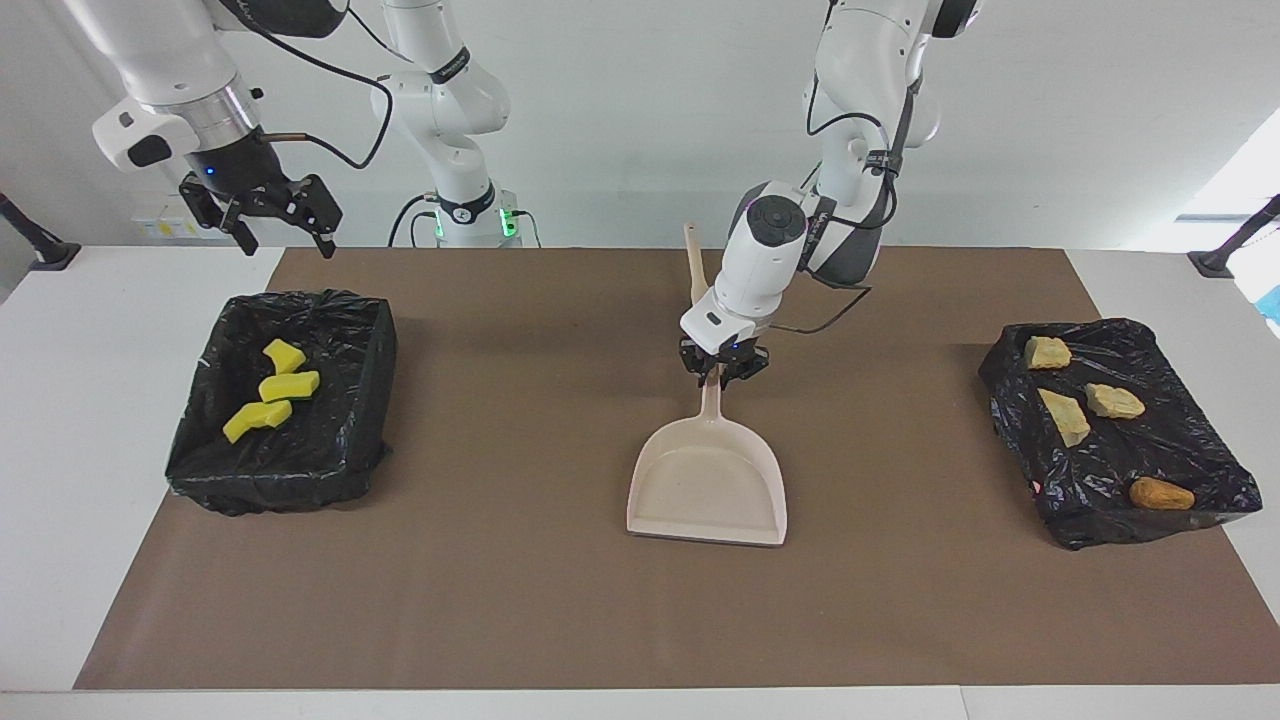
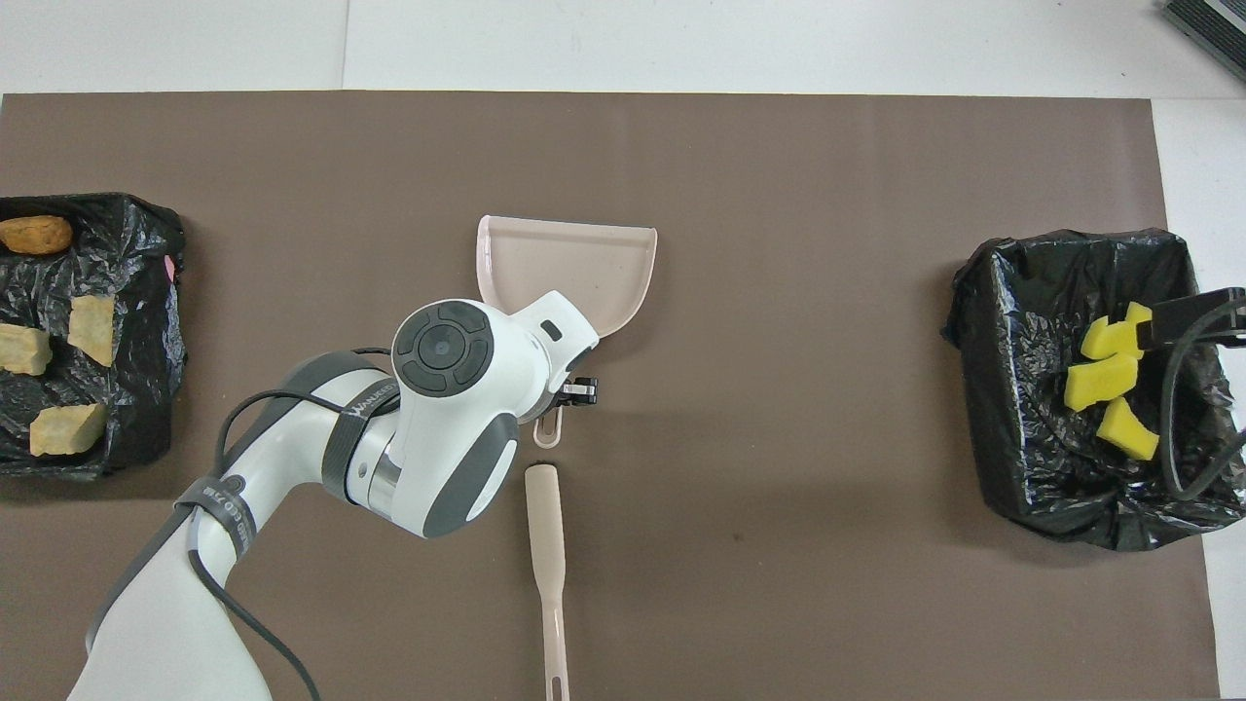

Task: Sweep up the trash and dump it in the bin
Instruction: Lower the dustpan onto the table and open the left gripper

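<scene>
Left hand (image 1: 722, 373) clenched on dustpan (image 1: 708, 480) handle, pan flat on desk (image 1: 520, 600), brush (image 2: 547, 555) nearer robots; right hand (image 1: 270, 215) released, waits above sponge bin (image 1: 350, 440).

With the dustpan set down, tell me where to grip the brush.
Grip the brush by its slim handle, at the end nearer the robots, coming straight down. It lies flat on the mat, the handle clear, while its head sits close to the dustpan handle and left gripper.

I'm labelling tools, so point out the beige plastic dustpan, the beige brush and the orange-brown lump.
Beige plastic dustpan (image 1: 705, 485), facing view, pan floor.
Beige brush (image 2: 545, 516), overhead view, its wide end.
Orange-brown oval lump (image 1: 1161, 493), facing view, its middle.
</scene>
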`<action>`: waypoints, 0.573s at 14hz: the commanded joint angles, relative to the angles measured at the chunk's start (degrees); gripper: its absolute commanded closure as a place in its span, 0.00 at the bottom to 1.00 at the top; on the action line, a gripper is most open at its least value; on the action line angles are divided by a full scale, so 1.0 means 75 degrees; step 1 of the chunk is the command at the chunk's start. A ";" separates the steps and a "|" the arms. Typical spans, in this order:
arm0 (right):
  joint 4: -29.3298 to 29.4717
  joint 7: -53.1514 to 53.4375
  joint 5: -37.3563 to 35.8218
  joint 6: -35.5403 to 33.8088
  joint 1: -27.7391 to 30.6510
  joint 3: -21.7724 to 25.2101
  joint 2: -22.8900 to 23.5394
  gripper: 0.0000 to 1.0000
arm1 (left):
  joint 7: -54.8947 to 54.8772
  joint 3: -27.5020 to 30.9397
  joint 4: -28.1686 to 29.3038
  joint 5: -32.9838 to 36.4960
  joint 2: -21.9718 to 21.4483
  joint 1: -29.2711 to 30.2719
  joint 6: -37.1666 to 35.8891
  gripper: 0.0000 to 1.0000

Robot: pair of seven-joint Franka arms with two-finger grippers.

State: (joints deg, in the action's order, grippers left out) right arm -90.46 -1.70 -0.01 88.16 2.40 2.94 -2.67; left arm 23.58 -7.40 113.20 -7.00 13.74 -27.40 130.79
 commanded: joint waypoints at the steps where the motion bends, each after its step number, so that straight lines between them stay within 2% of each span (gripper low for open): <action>1: -0.0138 0.0039 0.0153 -0.0036 0.0020 -0.0005 -0.0124 0.00 | 0.0243 0.0166 0.0177 -0.0262 -0.0156 -0.0144 0.0140 0.00; 4: -0.0138 0.0039 0.0153 -0.0036 0.0020 -0.0005 -0.0124 0.00 | 0.0277 0.0260 -0.0057 -0.0262 -0.0273 0.0042 -0.0210 0.00; 6: -0.0138 0.0039 0.0153 -0.0036 0.0020 -0.0005 -0.0124 0.00 | 0.0219 0.0272 -0.0408 -0.0227 -0.0366 0.0486 -0.0888 0.00; 8: -0.0138 0.0039 0.0153 -0.0036 0.0020 -0.0005 -0.0124 0.00 | 0.0172 0.0260 -0.0480 -0.0180 -0.0763 0.1001 -0.1428 0.00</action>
State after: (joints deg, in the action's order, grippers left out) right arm -90.46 -1.70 -0.01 88.16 2.40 2.94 -2.67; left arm 25.31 -5.21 109.99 -8.08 11.36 -23.22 124.34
